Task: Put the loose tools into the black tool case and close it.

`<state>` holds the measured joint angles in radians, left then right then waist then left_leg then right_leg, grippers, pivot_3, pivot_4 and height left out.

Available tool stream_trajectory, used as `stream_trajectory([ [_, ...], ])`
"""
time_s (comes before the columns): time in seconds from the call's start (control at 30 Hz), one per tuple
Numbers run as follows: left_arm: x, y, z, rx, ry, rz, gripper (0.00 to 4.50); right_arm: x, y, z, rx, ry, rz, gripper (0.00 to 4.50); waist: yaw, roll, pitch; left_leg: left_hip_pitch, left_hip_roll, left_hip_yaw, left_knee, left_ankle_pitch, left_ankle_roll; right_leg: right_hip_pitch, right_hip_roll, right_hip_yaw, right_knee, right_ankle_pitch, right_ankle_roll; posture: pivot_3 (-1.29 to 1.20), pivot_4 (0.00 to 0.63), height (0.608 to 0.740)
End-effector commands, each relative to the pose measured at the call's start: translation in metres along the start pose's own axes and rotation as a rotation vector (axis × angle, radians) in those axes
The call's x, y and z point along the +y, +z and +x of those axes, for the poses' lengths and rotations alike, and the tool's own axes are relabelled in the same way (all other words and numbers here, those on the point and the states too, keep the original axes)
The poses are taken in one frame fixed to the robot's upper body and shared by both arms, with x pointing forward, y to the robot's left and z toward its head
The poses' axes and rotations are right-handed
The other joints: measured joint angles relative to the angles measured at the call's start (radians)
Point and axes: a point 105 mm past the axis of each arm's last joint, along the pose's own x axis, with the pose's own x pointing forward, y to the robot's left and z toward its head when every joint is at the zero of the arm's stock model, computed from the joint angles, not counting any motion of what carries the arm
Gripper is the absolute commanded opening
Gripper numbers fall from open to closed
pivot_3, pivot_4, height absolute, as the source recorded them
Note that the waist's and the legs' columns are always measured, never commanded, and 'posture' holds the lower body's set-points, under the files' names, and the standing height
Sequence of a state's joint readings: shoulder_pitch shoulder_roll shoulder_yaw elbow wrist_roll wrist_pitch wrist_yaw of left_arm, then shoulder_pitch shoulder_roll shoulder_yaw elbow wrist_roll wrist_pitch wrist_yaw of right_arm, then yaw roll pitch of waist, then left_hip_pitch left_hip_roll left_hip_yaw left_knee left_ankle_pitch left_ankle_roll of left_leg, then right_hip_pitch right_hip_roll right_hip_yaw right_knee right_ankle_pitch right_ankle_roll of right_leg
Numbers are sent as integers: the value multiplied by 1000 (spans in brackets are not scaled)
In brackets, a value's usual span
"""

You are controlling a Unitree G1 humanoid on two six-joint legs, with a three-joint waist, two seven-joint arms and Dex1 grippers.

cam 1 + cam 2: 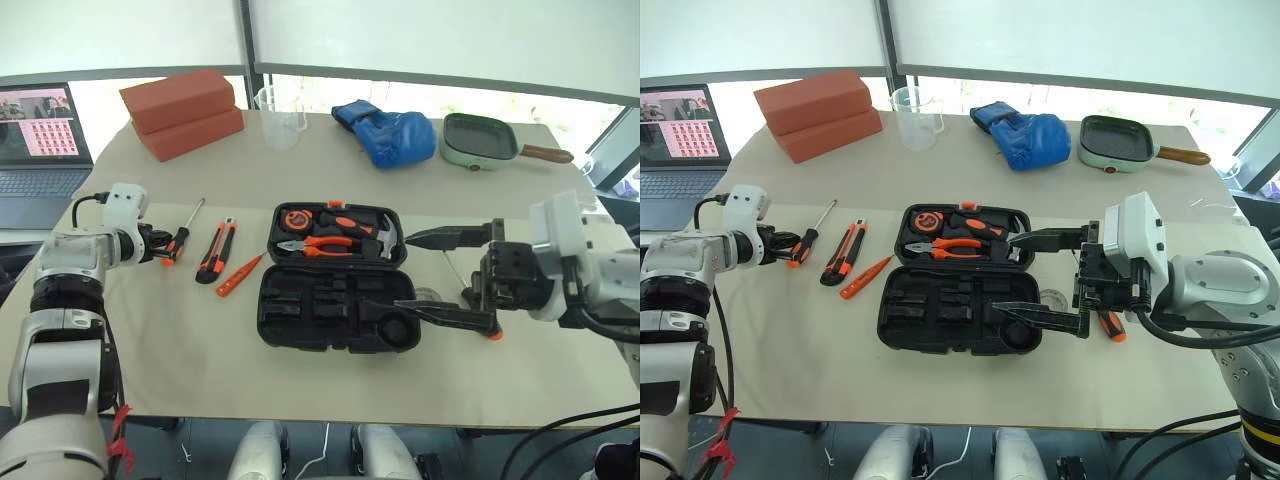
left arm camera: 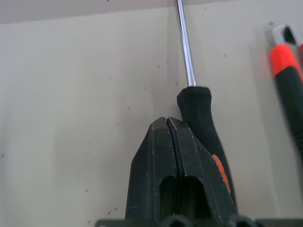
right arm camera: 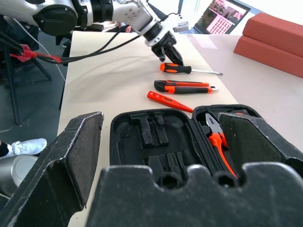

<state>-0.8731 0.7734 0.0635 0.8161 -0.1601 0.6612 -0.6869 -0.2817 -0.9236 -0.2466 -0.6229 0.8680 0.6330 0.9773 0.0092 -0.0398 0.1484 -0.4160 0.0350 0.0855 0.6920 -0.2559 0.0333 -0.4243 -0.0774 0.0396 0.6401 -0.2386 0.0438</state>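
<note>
The black tool case (image 1: 300,318) lies open in the middle of the table. Left of it lie a screwdriver (image 1: 185,232), the utility knife (image 1: 217,250) and the slim tester (image 1: 239,275). My left gripper (image 1: 160,245) sits at the screwdriver's handle. In the left wrist view its fingers (image 2: 189,151) are shut on each other, with the handle (image 2: 201,113) beside them, not between them. My right gripper (image 1: 1005,272) hangs open over the case's right end. A second screwdriver (image 1: 1112,325) and a small tape roll (image 1: 1052,298) lie partly hidden under it.
Pliers (image 1: 322,246), a hammer and a tape measure sit in the case's far half. Along the back stand two red bricks (image 1: 180,110), a clear measuring cup (image 1: 282,118), a blue glove (image 1: 390,130) and a green pan (image 1: 480,140). A laptop (image 1: 40,140) is at far left.
</note>
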Motion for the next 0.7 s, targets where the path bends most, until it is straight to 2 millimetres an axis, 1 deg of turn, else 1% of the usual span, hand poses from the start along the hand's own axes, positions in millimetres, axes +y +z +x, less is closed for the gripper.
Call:
stream_trajectory([
  [0.03,7,32,-19,-82,-2,40,45,3,8,-2,-16,-13,-44,4500,1,-1,1,0,0,0,1,0,0,0,0,0,0,0,0,0,150,738],
  [0.13,-3,49,-25,-127,-63,69,45,1,6,-2,-13,-25,-39,4500,3,-2,1,0,0,0,2,0,1,1,0,0,0,0,0,0,150,738],
  [0.2,-9,55,-28,-131,-85,70,45,1,5,-2,-11,-29,-38,4500,7,-2,1,0,-1,0,3,0,1,1,-1,-1,0,0,1,0,150,738],
  [0.3,-12,57,-28,-104,-80,120,45,0,4,-2,-10,-31,-39,4500,5,-3,1,0,-1,0,4,0,1,1,-1,-1,0,0,1,0,150,738],
  [0.37,-13,54,-27,-89,-80,124,583,0,5,-1,-16,-35,-41,4500,3,-3,1,0,-1,-1,4,-1,1,1,-1,-1,0,0,1,0,150,738],
  [0.4,-14,50,-25,-73,-85,110,760,-1,5,-1,-19,-39,-41,4500,2,-3,1,0,0,-1,4,-1,1,1,0,-1,0,0,1,0,150,738],
  [0.43,-15,45,-22,-51,-86,116,1192,-1,5,0,-20,-41,-41,4500,1,-3,1,0,0,-1,4,0,1,1,0,-1,0,0,1,0,150,738],
  [0.47,-17,37,-19,-23,-95,118,1531,0,5,-1,-19,-43,-40,4500,0,-3,1,0,0,-1,4,0,1,1,0,-1,0,0,1,0,150,738],
  [0.5,-20,32,-17,0,-108,118,2006,0,5,-1,-19,-44,-39,4500,0,-3,1,0,0,-1,4,0,1,1,0,-1,1,0,1,0,150,738],
  [0.53,-21,27,-15,22,-112,118,2285,0,5,-1,-20,-46,-38,4500,0,-3,1,0,0,-1,3,-1,1,1,0,-1,1,0,1,0,150,738],
  [0.57,-22,24,-13,36,-112,118,2725,0,5,-1,-20,-46,-37,4500,0,-3,1,0,0,-1,3,-1,1,1,0,-1,1,0,1,0,150,738],
  [0.7,-16,8,-5,104,-73,144,4118,0,6,1,-27,-48,-35,4500,1,-3,2,0,0,-1,4,0,1,1,0,-1,1,0,1,0,150,738],
])
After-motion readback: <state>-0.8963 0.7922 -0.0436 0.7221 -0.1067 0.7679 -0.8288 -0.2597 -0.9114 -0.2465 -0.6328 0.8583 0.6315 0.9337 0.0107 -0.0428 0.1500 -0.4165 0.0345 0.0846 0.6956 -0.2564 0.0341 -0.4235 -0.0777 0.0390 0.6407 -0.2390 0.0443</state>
